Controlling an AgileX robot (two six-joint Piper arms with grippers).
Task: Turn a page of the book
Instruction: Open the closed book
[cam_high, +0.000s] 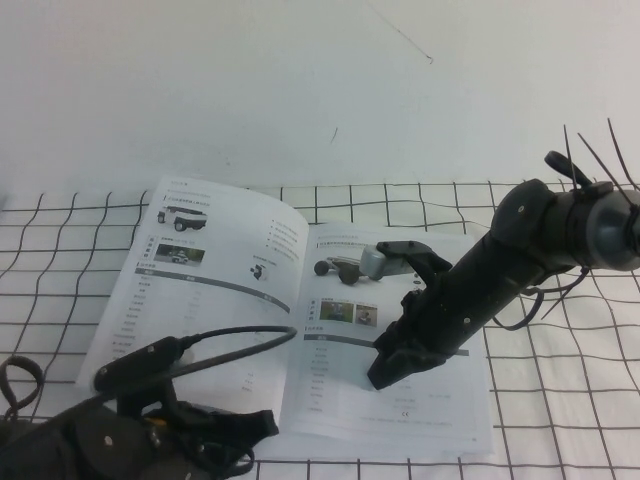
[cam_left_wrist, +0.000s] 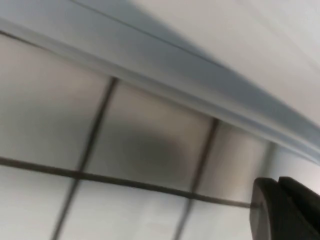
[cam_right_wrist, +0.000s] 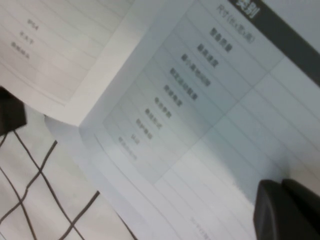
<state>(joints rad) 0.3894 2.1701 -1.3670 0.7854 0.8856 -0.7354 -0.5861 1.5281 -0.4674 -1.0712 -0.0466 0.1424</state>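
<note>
Gridded tabletop (cam_high: 560, 400) holds the book (cam_high: 250, 300); right gripper (cam_high: 388, 372), fingers unreadable, is down at the page (cam_high: 400, 400); left gripper (cam_high: 245, 428), unreadable, moves near the front-left edge.

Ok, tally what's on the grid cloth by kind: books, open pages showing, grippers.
Books: 1, the book, lying open.
Open pages showing: 2, the left leaf and the page.
Grippers: 2, right gripper over the page, left gripper beside the book's near edge.
Total: 5

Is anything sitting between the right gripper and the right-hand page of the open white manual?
Nothing visible does. The right gripper is low over the right-hand page of the open white softcover manual, with only bare printed paper below it. The left gripper is moving at the near edge, off to the side.
</note>
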